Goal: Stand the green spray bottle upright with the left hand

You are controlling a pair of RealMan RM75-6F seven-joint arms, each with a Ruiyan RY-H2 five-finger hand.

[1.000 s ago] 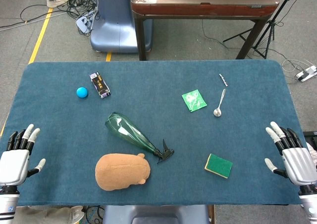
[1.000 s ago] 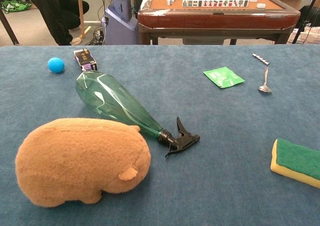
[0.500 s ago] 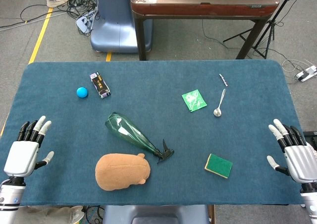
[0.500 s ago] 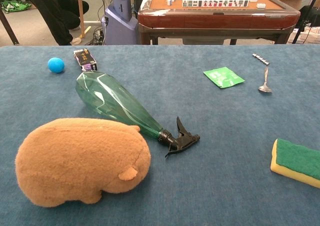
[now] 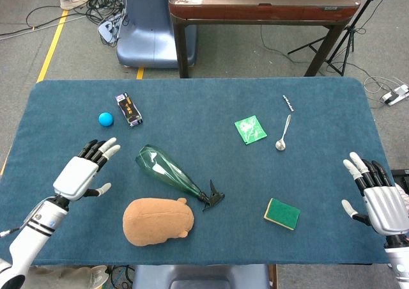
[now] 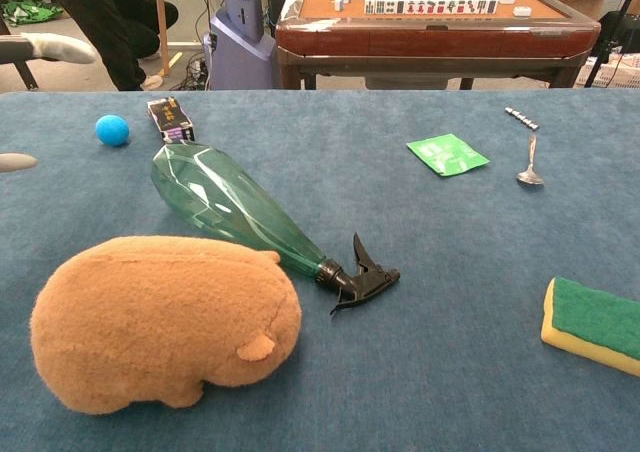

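Since a second ago the left hand [image 5: 80, 174] has swung in over the surface [image 5: 204, 238], fingers spread wide and holding nothing; the right hand [image 5: 377, 199] waits open at the right edge. Nearest, the plush toy [image 5: 158, 220] crowds the green spray bottle [image 5: 167, 171], which lies on its side just beyond. A grab there could snag the toy or roll the bottle toward the blue ball [image 5: 105, 118].
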